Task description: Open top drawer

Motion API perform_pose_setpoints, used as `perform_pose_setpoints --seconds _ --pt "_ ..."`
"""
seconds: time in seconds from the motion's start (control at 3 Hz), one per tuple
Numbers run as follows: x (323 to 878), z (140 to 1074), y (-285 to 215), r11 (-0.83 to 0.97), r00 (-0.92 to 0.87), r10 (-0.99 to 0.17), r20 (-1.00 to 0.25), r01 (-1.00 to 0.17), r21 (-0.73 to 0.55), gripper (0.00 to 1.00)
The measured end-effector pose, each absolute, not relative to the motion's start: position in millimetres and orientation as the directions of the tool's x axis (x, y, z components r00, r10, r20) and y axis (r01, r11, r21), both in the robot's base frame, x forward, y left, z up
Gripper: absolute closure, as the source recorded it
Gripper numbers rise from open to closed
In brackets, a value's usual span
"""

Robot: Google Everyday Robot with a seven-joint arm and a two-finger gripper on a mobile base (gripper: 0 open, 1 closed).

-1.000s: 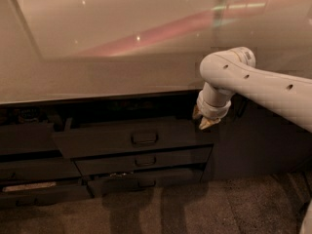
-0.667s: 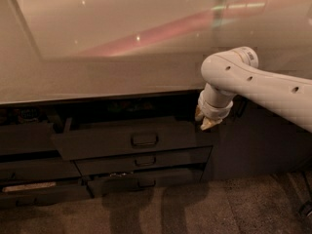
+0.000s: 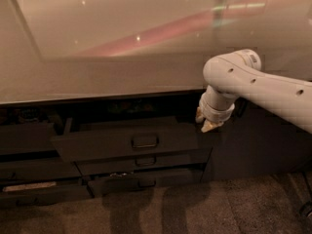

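Note:
The top drawer (image 3: 112,145) is a wide dark grey drawer under the counter. It stands pulled out partway, with a dark gap behind its long flat front. Its small bar handle (image 3: 145,141) sits at the centre of that front. My gripper (image 3: 206,123) hangs from the white arm (image 3: 263,89), which reaches in from the right. The gripper points down at the right end of the drawer front, just above its top edge and well right of the handle. Nothing shows in its grasp.
Two narrower drawers (image 3: 145,162) (image 3: 141,182) sit below the top one, the lower slightly ajar. More dark drawers (image 3: 29,155) stack at the left, the lowest showing a pale strip (image 3: 28,186). A plain cabinet door (image 3: 258,150) lies right of the gripper. The glossy counter (image 3: 112,57) overhangs, and carpet (image 3: 185,208) covers the floor.
The top drawer's front sits very slightly lower in the view than a second ago. The gripper and arm have barely moved.

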State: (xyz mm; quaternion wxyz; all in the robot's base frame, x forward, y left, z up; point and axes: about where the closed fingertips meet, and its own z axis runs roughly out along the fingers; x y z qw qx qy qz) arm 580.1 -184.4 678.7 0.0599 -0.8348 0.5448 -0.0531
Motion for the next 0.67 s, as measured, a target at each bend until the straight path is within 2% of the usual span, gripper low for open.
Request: perform_pose_setpoints --seconds 0.67 --pt "569.9 678.0 -180.9 -0.406 0.410 -0.912 0.007 -0.899 -0.161 1.00"
